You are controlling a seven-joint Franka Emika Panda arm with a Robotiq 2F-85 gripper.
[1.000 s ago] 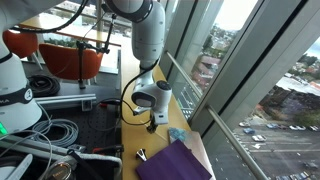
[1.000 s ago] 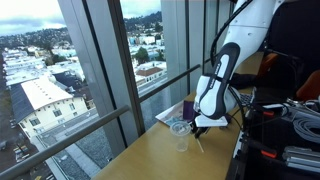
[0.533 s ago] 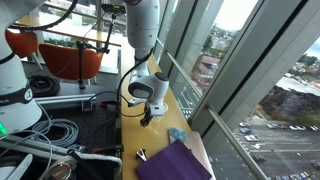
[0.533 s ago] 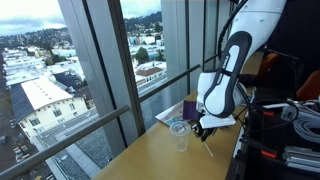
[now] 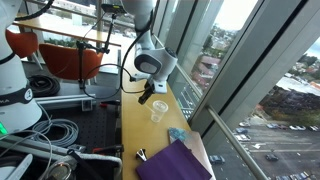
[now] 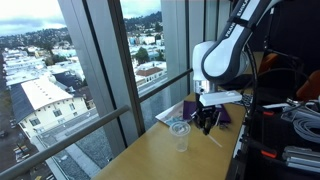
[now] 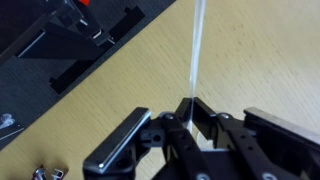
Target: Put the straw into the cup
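In the wrist view my gripper is shut on the straw, a thin pale stick that runs from the jaws out over the wooden table. In both exterior views the gripper hangs above the table, raised off its surface. The clear plastic cup stands upright on the table just beside and below the gripper. In an exterior view the straw slants down from the fingers, to the side of the cup. Part of the cup's rim shows behind the fingers in the wrist view.
A purple cloth lies on the table beyond the cup, with a small light-blue object next to it. Window glass and a rail run along the table's edge. Cables and equipment crowd the opposite side.
The arm has risen from the table with the straw in its gripper. The cup, earlier hidden behind the gripper in one exterior view, now shows.
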